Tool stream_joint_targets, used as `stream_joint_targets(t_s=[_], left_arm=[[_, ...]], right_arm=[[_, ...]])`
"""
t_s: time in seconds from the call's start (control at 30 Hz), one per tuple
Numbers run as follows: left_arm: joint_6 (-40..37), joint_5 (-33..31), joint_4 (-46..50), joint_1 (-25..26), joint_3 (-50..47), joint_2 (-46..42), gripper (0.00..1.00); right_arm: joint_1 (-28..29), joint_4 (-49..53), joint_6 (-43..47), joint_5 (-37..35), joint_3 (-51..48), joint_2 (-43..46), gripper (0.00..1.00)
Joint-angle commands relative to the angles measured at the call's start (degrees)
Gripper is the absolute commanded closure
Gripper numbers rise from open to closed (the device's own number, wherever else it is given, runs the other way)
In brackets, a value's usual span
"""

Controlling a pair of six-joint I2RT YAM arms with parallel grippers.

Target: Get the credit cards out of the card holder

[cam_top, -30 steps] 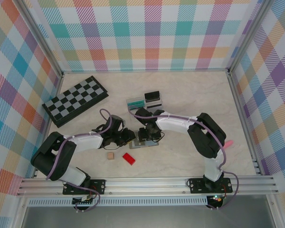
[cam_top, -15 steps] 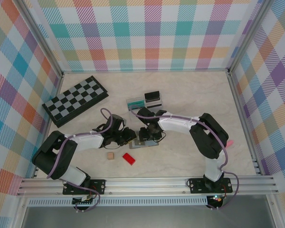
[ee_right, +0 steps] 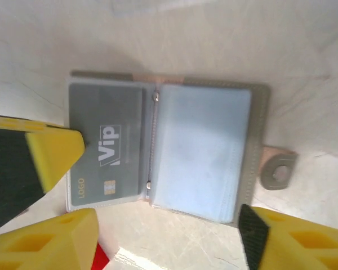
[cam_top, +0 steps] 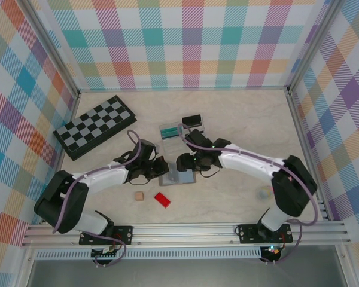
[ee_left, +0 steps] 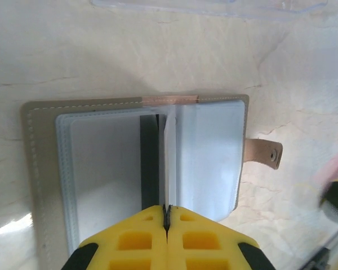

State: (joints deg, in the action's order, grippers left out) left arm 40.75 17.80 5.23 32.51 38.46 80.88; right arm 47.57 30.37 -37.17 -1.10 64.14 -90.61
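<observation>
Where the two arms meet at mid-table, the left gripper (ee_left: 166,212) has its yellow fingers pressed together on the near edge of a clear sleeve leaf (ee_left: 170,152), which stands upright at the spine of the holder (ee_left: 42,169). That holder lies open and flat on the table (cam_top: 239,119), straight ahead of these fingertips, with its strap (ee_left: 263,153) off to their right. The right gripper (cam_top: 185,162) hangs just over the holder's far side, fingers well apart and nothing between them. It does not touch the fabric.

Seen from the right wrist, a grey card (ee_right: 106,151) marked "Vip" sits tucked into the holder's left side. The right pocket (ee_right: 203,152) looks pale blue, its contents unclear.

Beyond the right gripper, away from both hands, a teal card (cam_top: 170,130) and a black card (cam_top: 192,121) lie on the table near each other. Behind the left gripper, toward the bases, sit a red block (cam_top: 162,199) and a tan cube (cam_top: 139,195).
</observation>
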Motion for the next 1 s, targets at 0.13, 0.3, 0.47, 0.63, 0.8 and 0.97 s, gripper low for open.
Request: stream_joint_targets(t_s=[0.13, 0.3, 0.47, 0.63, 0.8, 0.97], left_arm=[[-9.63, -7.50, 21.11, 0.53, 6.86, -3.15, 0.99], [-5.77, -1.63, 14.35, 0.79, 6.10, -0.56, 0.93], [-2.45, 0.38, 10.15, 1.73, 6.90, 3.93, 0.73], [1.48, 6.15, 0.90, 3.03, 5.84, 6.55, 0.60], [4.73, 10.29, -6.35, 3.75, 5.31, 8.29, 0.54], [5.26, 10.30, -6.84, 3.76, 5.54, 8.22, 0.48]], right_arm=[[-1.69, -0.40, -2.12, -4.67, -3.92, 8.49, 0.13], [-2.13, -1.20, -2.82, -5.55, -6.62, 12.05, 0.06], [-2.39, -0.93, -3.19, -6.02, -8.14, 14.11, 0.05], [-2.54, -0.76, -3.61, -6.35, -9.20, 15.79, 0.05], [-2.57, -0.26, -4.91, -6.20, -9.94, 16.55, 0.05], [-2.57, -1.58, -6.78, -4.35, -12.31, 17.92, 0.05]])
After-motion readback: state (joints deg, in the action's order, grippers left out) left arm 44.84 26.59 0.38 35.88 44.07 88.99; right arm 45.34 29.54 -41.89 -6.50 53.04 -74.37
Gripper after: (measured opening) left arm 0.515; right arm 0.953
